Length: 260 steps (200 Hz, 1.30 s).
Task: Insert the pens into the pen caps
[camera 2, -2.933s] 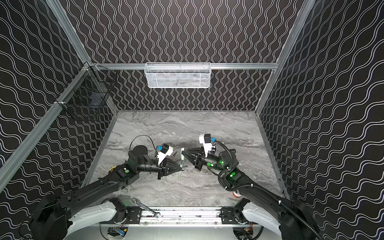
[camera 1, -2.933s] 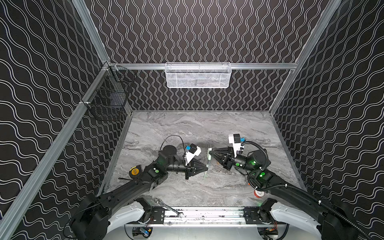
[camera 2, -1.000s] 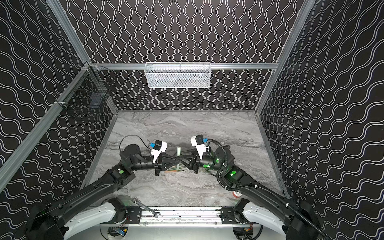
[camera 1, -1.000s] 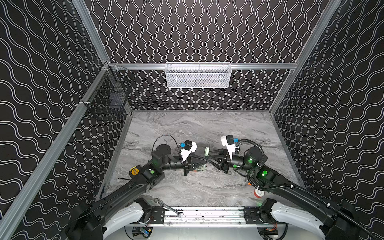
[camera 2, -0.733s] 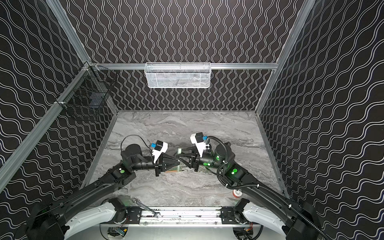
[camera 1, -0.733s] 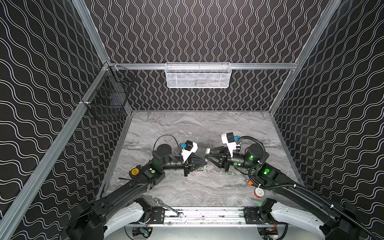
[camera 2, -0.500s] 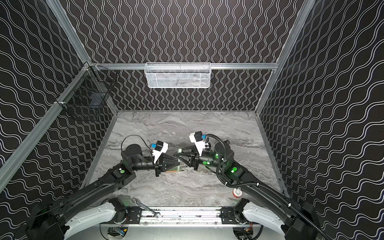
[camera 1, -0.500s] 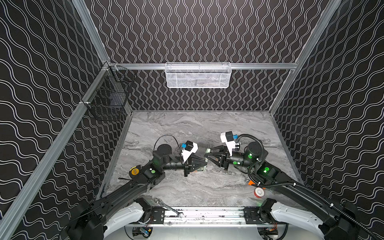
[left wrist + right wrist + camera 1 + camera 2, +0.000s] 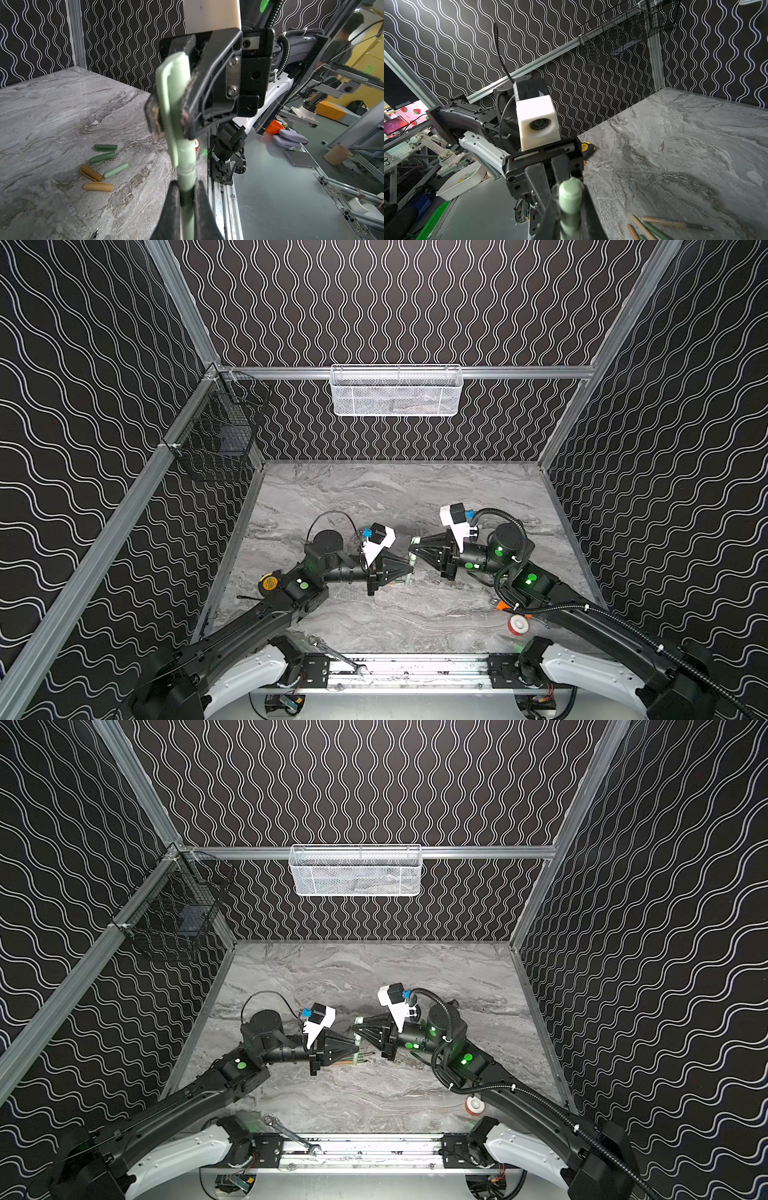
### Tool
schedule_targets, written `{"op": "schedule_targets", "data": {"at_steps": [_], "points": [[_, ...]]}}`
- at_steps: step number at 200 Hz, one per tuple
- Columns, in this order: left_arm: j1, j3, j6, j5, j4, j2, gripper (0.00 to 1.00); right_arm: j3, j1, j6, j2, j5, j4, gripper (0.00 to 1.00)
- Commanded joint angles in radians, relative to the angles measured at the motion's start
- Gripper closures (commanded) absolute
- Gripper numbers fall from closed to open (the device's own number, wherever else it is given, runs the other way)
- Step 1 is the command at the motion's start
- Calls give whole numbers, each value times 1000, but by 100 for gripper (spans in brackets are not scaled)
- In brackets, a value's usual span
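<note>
Right gripper (image 9: 411, 548) jaws drawn in since a second ago, now pinched on pale green pen cap (image 9: 414, 540); left gripper (image 9: 409, 570) unchanged, clamped on pale green pen (image 9: 409, 581)

Both top views:
- Grippers tip to tip just 6 o'clock of table (image 9: 374, 497) centre, left reaching in from 8 o'clock, right from 4 o'clock
- Pen held off the surface between them, cap end up, barrel end down
- Tape roll (image 9: 518, 624) at 5 o'clock, wrench (image 9: 336, 653) at 6 o'clock by front rail, tape measure (image 9: 269, 583) at 8 o'clock beside left arm
- Loose pens (image 9: 348, 1063) glimpsed on table under left gripper (image 9: 356, 1050), mostly hidden

Left wrist:
- Left gripper (image 9: 187, 184) narrow, fingers (image 9: 202, 209) tight on pen barrel (image 9: 188, 187)
- Cap (image 9: 172, 93) seated over far end of barrel, clip facing camera
- Right gripper (image 9: 170, 126) squeezing cap at about mid-length
- Five loose caps (image 9: 102, 157) clustered on table beyond: two dark green, one pale green, two tan

Right wrist:
- Right gripper (image 9: 570, 199) closed either side of cap's rounded end (image 9: 570, 195)
- Left gripper (image 9: 548, 172) directly opposite, just behind cap
- Loose pens (image 9: 664, 224), tan and green, lying together on table near the gripped cap
- Tape measure (image 9: 586, 147) beyond left gripper
</note>
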Motion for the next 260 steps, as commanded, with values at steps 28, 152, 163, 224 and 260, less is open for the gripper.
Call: {"op": "schedule_targets", "data": {"at_steps": [28,152,163,224,260], "points": [[3,-5,53,-105,167,-48,100,-52,10,82,-4,-34,13,98],[3,17,120,-205,222,-58,100,-98,132,358,38,342,-96,100],[2,20,119,-199,220,-48,100,-105,142,376,34,357,-82,100],[3,35,106,-168,172,-27,100,-25,152,390,-1,485,-172,100],[4,72,110,-127,80,-37,63,-2,121,399,17,521,-157,100]]}}
